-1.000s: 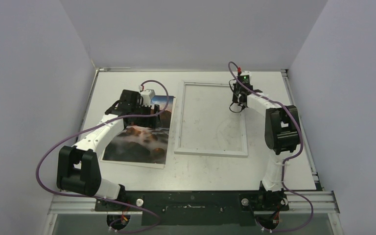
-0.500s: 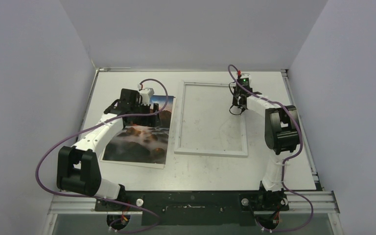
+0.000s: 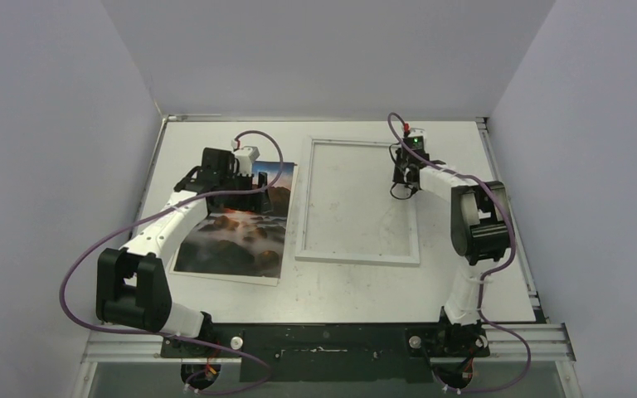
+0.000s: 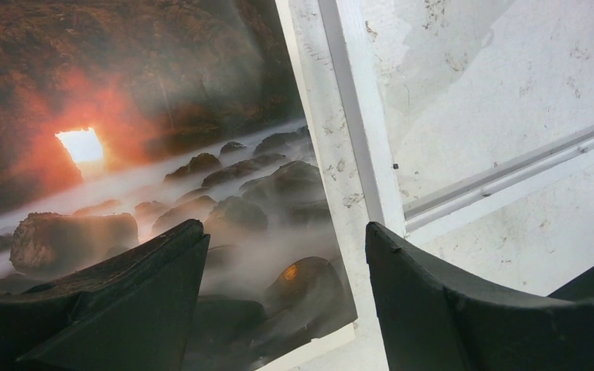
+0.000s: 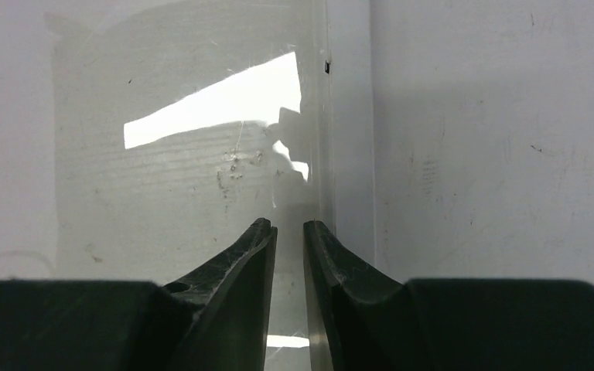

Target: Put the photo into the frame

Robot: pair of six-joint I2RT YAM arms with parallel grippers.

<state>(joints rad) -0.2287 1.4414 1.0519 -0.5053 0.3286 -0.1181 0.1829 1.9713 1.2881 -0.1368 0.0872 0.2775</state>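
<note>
Right gripper (image 5: 286,228) has just cracked open: pinched together a second ago, now a thin slit over the right rail of the frame (image 3: 357,258). It has also crept a little toward the near end of that rail. Whether a finger still touches the rail is hard to tell. Left gripper (image 4: 286,232) unchanged, jaws wide apart, raised over the right edge of the photo (image 3: 236,236). The photo lies flat on the table (image 3: 340,290) just left of the frame, not in it. Likely the frame is being let go; the photo is not yet grasped.
</note>
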